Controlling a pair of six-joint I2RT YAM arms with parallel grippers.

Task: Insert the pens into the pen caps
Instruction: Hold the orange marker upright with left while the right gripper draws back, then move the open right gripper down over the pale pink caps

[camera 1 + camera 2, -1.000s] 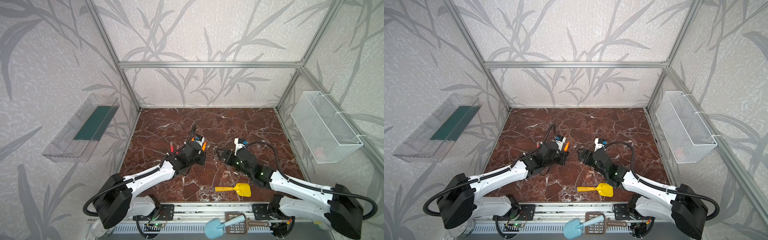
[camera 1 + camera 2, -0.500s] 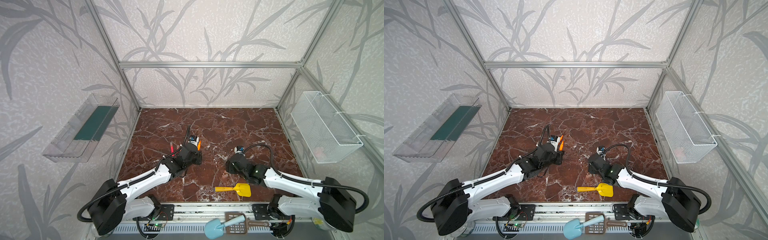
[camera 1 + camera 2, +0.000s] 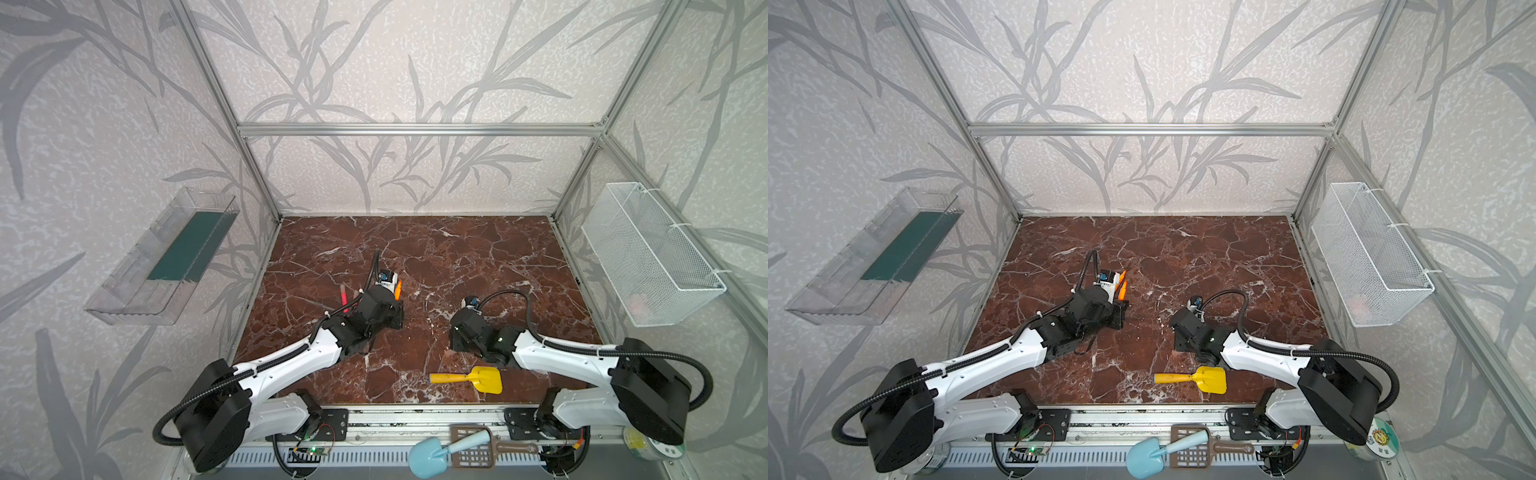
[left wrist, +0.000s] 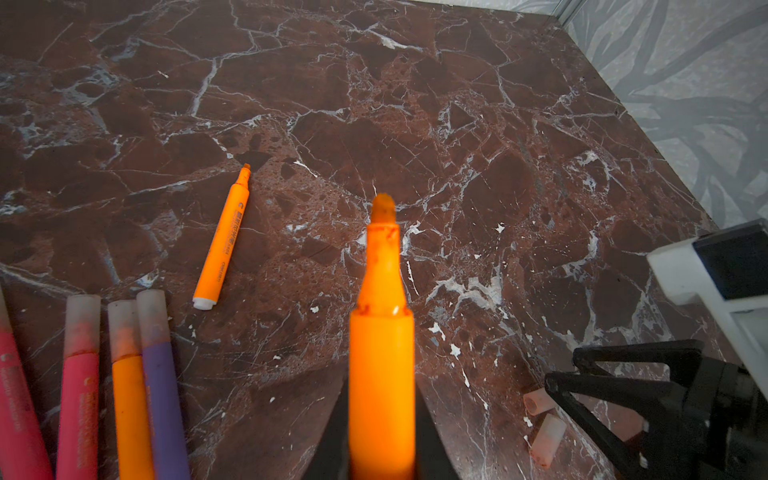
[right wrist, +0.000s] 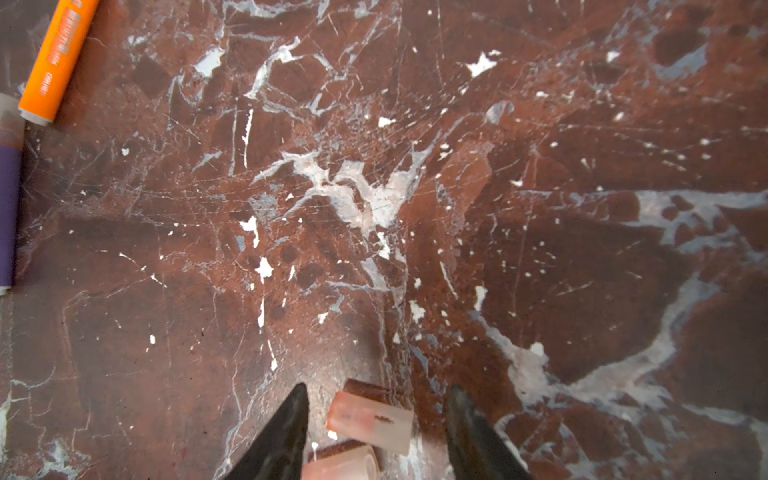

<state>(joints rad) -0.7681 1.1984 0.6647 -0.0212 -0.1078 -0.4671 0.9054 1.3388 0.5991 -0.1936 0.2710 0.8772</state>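
Observation:
My left gripper is shut on an orange pen, whose bare tip points away over the marble floor. Another uncapped orange pen lies apart on the floor. Beside it lie capped pens: two pink-red, one orange and one purple. My right gripper is low over the floor, open, its jaws either side of a pale pen cap with gaps on both sides. A second pen cap lies just beside it. In both top views the arms hide the caps.
A yellow toy shovel lies near the front edge, close to the right arm. A white wire basket hangs on the right wall and a clear tray on the left. A blue scoop sits outside the front rail.
The right gripper has come down and toward the front onto the caps, its jaws narrowing around one. The left gripper has barely shifted and still holds the orange pen.

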